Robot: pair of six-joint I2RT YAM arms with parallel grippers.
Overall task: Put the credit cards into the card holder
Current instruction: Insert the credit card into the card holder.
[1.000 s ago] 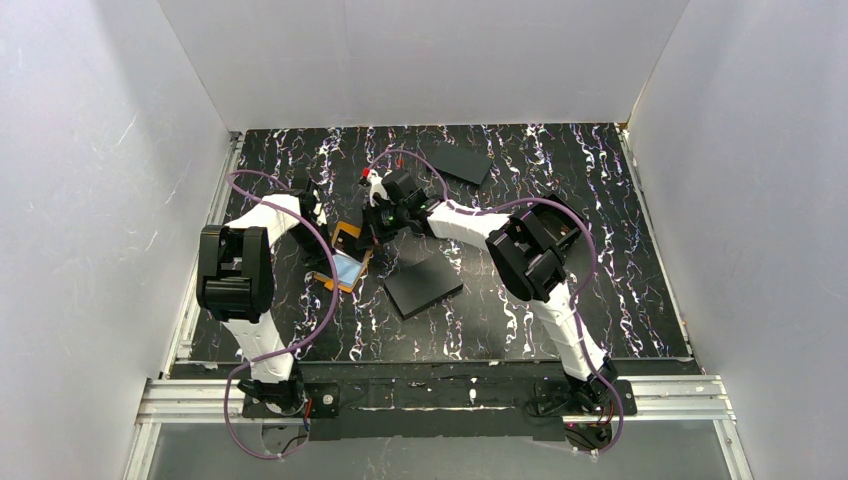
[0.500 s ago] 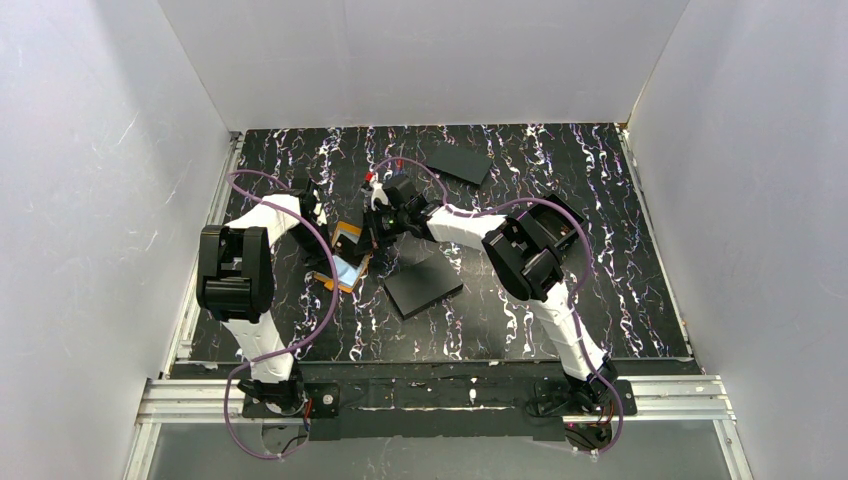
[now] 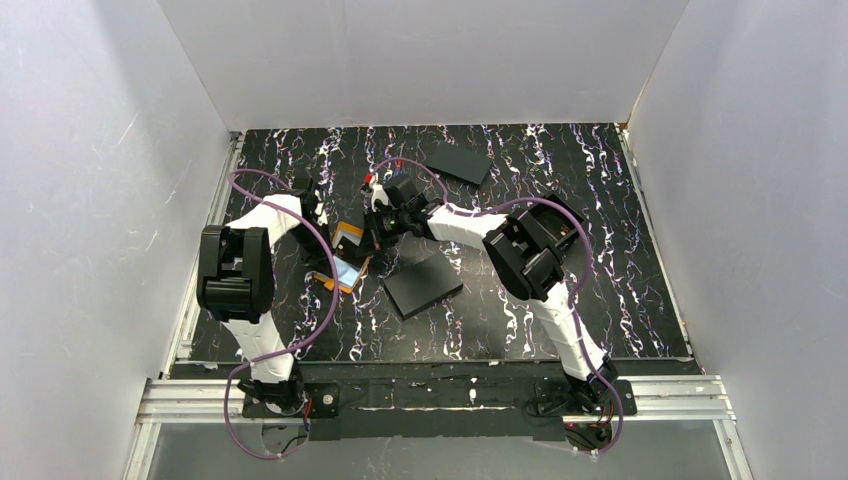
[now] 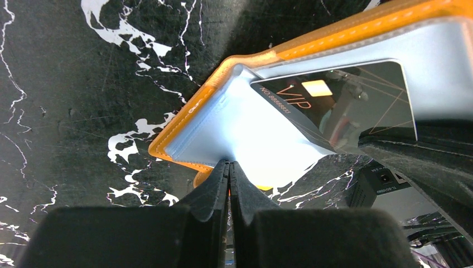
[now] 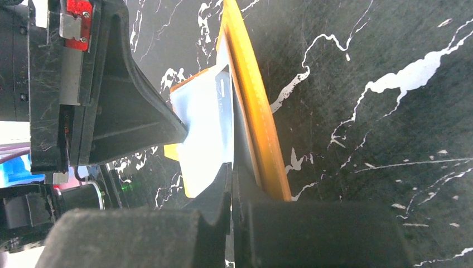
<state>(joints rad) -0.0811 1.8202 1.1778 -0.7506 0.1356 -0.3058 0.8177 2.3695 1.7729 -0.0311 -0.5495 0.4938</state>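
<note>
The orange card holder [image 3: 341, 280] lies open between both grippers, its pale blue-grey inside showing [image 4: 240, 120]. A black credit card [image 4: 346, 106] marked VIP with a gold chip sits partly in its pocket. My left gripper [image 4: 229, 165] is shut on the near edge of the holder's blue-grey flap; in the top view it [image 3: 326, 254] is at the holder's left. My right gripper [image 5: 231, 174] is shut on the card's thin edge, right beside the holder's orange wall [image 5: 254, 111]; in the top view it [image 3: 368, 238] is at the holder's right.
A large flat black rectangle [image 3: 423, 284] lies just right of the holder, and another [image 3: 461, 162] lies at the back. White walls close in the marbled black table [image 3: 600, 260] on three sides. The left gripper's body [image 5: 106, 95] fills the left of the right wrist view.
My right gripper has shifted only slightly with the card. The left arm and the holder have hardly moved.
</note>
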